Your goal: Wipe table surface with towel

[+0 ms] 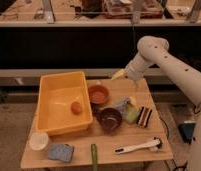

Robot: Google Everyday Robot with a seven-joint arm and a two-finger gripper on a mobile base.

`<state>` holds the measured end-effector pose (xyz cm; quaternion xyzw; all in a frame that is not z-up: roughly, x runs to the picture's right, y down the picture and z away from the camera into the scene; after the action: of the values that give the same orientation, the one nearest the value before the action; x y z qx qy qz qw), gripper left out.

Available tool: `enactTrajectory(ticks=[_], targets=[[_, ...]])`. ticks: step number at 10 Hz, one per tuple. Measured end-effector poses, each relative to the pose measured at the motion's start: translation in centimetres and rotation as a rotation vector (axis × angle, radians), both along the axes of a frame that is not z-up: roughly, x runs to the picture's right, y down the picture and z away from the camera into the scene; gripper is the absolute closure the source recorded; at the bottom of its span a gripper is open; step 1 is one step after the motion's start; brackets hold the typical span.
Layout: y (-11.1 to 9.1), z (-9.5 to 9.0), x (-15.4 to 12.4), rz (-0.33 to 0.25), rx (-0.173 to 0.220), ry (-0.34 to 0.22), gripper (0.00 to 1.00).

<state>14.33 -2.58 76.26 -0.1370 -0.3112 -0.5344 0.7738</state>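
Lying bunched near the middle of the table surface (pixel 125 136), the towel (pixel 121 105) is a small grey-blue heap hemmed in on three sides: the dark bowl (pixel 110 119) is just in front of it, the orange bowl (pixel 98 93) just to its left as the camera sees it, and the yellow-green sponge (pixel 132 114) against its right edge. Whether the cloth actually touches the bowls cannot be told. Its loose folds stand up a little, which should give a pinch from above something to bite on. A dark striped block (pixel 144 116) lies beside the sponge, and the big yellow tub (pixel 53 89) takes up the left part of the tabletop with a small orange object (pixel 76 107) inside it. Along the near edge are a white cup (pixel 39 140), a speckled blue-grey pad (pixel 61 152), a green stick-like item (pixel 94 155) and a white brush (pixel 139 146). The gripper (pixel 117 75) hangs over the far edge of the table, behind the orange bowl and well apart from the towel, with its fingers spread and nothing between them. That pose suits a reach that has not yet come down, so the towel appears untouched and no wiping has begun. The crowding suggests a descent from above, since the neighbours leave little room for a sideways approach, and only some bare patches of wood are free for wiping.
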Motion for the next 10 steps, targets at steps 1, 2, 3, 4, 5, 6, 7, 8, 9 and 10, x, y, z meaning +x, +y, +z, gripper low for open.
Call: enactTrajectory(ticks=[1, 2, 3, 4, 5, 6, 7, 8, 9, 10], targets=[[0.0, 0.0, 0.0, 0.000, 0.000, 0.000, 0.20], [0.0, 0.0, 0.0, 0.000, 0.000, 0.000, 0.20], [0.0, 0.0, 0.0, 0.000, 0.000, 0.000, 0.20], [0.0, 0.0, 0.0, 0.000, 0.000, 0.000, 0.20], [-0.1, 0.0, 0.0, 0.000, 0.001, 0.000, 0.20], [-0.1, 0.1, 0.1, -0.004, -0.001, -0.001, 0.20], [-0.2, 0.6, -0.2, -0.041, -0.018, -0.003, 0.20], [0.0, 1.9, -1.5, -0.090, -0.042, 0.001, 0.20], [0.7, 3.1, -2.5, -0.114, -0.063, 0.011, 0.20], [2.2, 4.6, -2.7, -0.128, -0.089, 0.034, 0.20]])
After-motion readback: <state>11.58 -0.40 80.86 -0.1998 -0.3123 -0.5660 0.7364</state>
